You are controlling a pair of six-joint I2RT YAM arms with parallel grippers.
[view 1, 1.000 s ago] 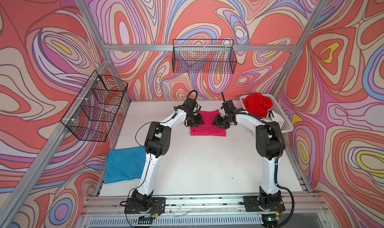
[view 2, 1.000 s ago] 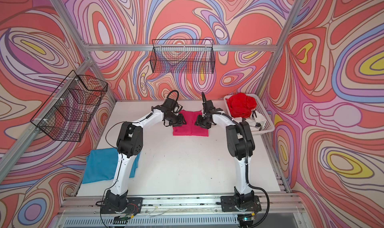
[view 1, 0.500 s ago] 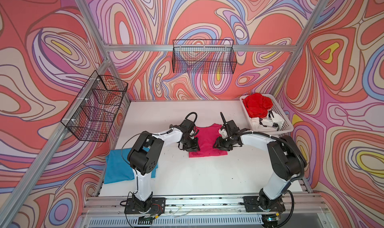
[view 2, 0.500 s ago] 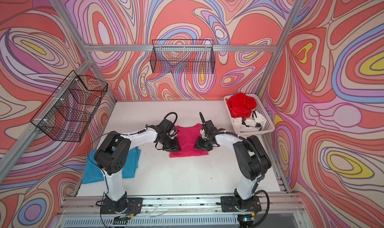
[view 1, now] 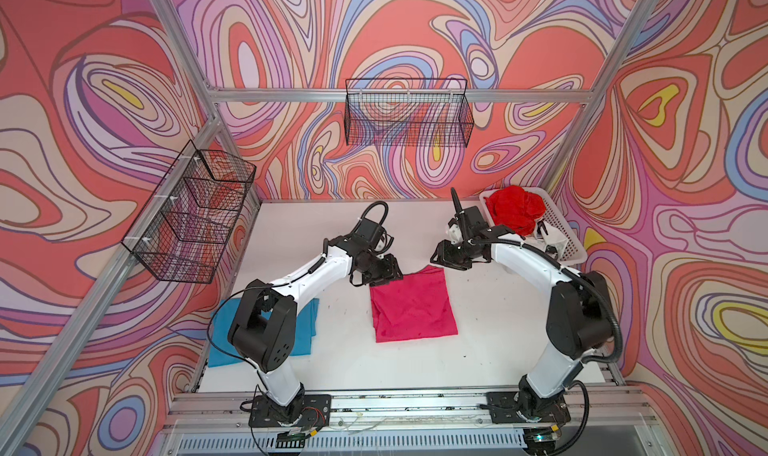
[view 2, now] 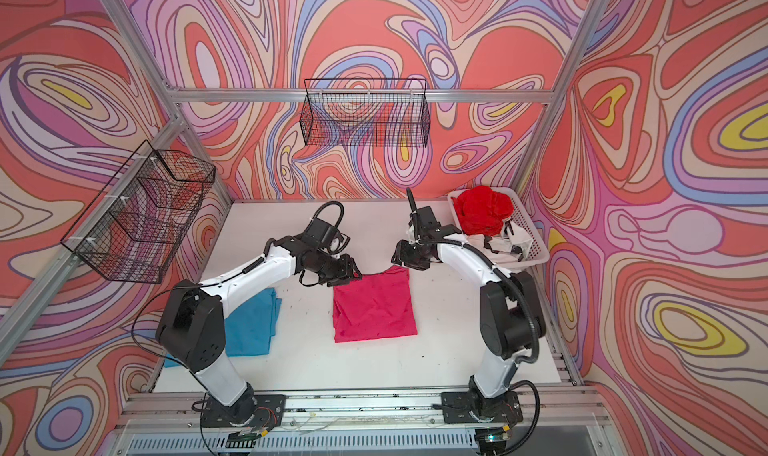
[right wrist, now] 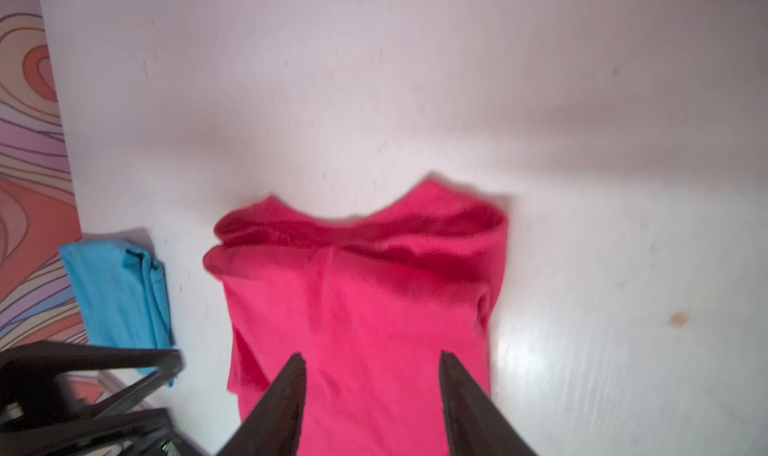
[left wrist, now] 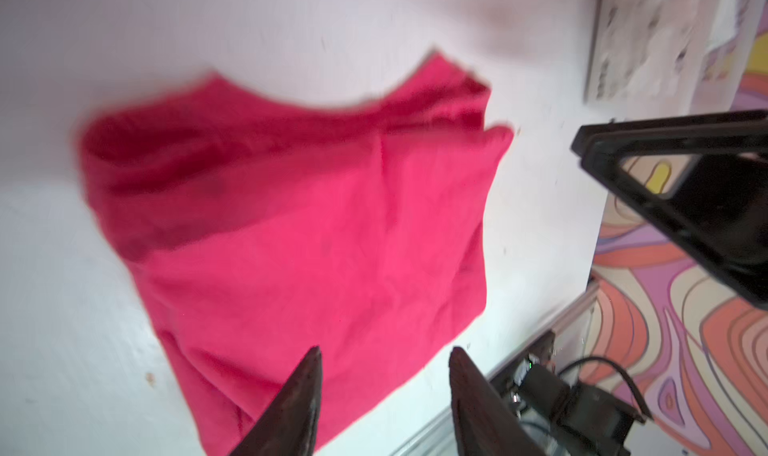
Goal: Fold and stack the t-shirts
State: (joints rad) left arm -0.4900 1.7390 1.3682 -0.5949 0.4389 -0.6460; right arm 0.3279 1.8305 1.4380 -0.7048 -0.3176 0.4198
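Observation:
A magenta-pink t-shirt (view 1: 413, 306) (view 2: 374, 306) lies folded into a rough rectangle mid-table. My left gripper (view 1: 394, 273) (left wrist: 384, 354) hovers open over its far left corner, holding nothing. My right gripper (view 1: 437, 259) (right wrist: 372, 358) hangs open over the far right corner, also holding nothing. Both wrist views show the pink t-shirt (left wrist: 311, 233) (right wrist: 361, 292) under spread fingers. A folded teal-blue t-shirt (view 1: 307, 329) (view 2: 253, 325) (right wrist: 116, 292) lies at the front left, partly behind my left arm. A bright red t-shirt (view 1: 515, 208) and a white one with black marks (view 1: 552, 238) sit crumpled in the basket.
The white plastic basket (view 1: 571, 244) (view 2: 536, 248) stands at the back right corner. Black wire baskets hang on the left wall (view 1: 187, 217) and the back wall (view 1: 409, 117). An aluminium rail (view 1: 395, 404) runs along the table's front edge.
Both grippers drew the pink t-shirt from the back of the table toward the front, then let go. They have lifted off and back, and now hang open over its far edge.

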